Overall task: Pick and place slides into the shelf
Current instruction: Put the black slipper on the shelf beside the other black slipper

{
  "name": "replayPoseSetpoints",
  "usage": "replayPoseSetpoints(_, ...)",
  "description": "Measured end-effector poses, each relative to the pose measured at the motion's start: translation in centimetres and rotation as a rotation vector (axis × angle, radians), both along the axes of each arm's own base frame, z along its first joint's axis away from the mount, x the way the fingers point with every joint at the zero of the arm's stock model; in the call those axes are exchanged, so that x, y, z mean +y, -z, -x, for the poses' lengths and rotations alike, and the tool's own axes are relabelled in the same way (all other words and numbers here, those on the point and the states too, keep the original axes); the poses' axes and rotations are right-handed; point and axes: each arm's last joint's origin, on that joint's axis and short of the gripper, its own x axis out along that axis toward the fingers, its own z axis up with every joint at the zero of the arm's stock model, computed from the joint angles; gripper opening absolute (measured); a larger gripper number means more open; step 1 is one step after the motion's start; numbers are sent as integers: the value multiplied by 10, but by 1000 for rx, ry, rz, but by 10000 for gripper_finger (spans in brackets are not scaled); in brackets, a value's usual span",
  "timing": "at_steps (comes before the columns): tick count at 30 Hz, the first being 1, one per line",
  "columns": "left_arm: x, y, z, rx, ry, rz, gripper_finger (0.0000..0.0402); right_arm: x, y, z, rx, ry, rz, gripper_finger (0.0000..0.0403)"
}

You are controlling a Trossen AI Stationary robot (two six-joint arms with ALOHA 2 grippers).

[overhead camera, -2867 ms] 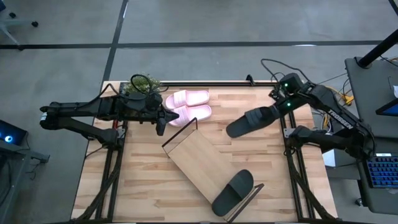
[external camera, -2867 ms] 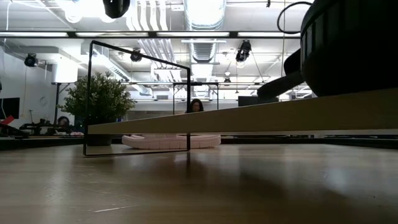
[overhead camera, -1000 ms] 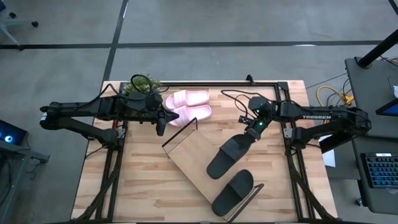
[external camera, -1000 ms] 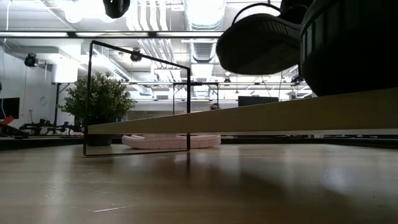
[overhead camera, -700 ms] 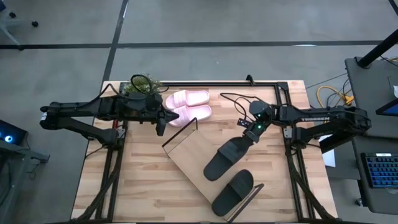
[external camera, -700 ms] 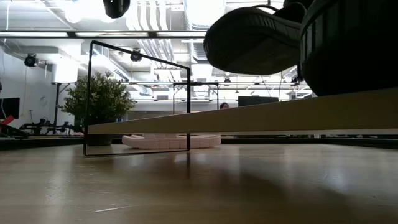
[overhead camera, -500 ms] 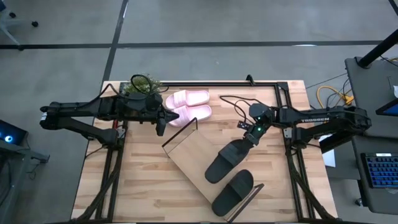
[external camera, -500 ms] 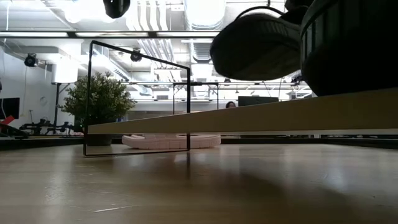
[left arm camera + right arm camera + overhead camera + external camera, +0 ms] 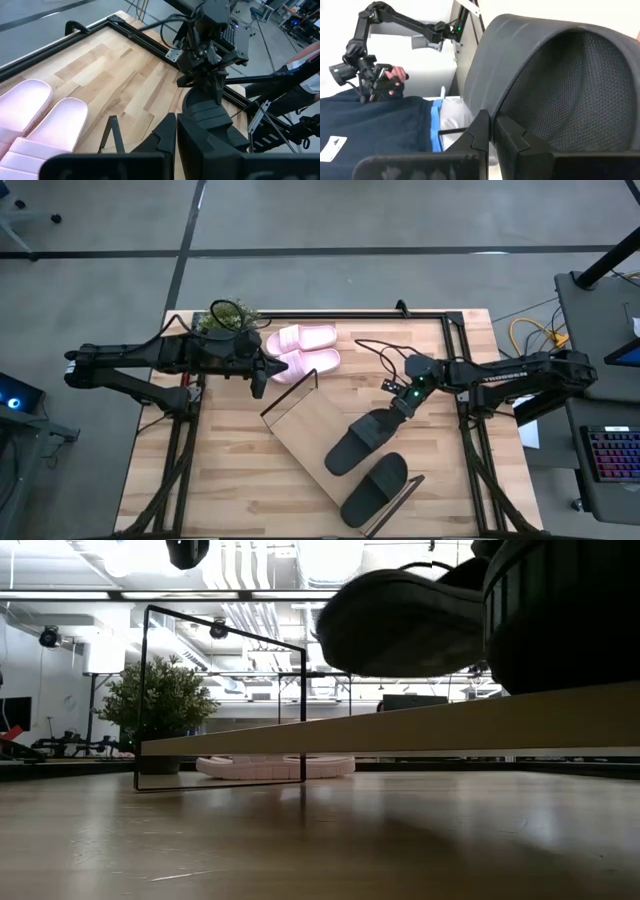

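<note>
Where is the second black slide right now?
In the high view, the second black slide is over the shelf, beside the first black slide, held by the right gripper.

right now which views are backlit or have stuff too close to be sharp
Low view: bright ceiling lights leave the matte black slide sandal a dark silhouette above the long light-wood shelf board. Right wrist view: that sandal's strap fills the frame, soft. High view: evenly lit.
</note>
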Motion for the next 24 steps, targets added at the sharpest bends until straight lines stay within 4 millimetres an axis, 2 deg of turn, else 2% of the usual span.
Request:
replayPoseSetpoints(16,0,0,0,1,0,0,0,12,5,0,19,-8,8,8)
replayPoseSetpoints(24,0,0,0,1,1,0,0,21,23,-28,-19,-43,-52,8)
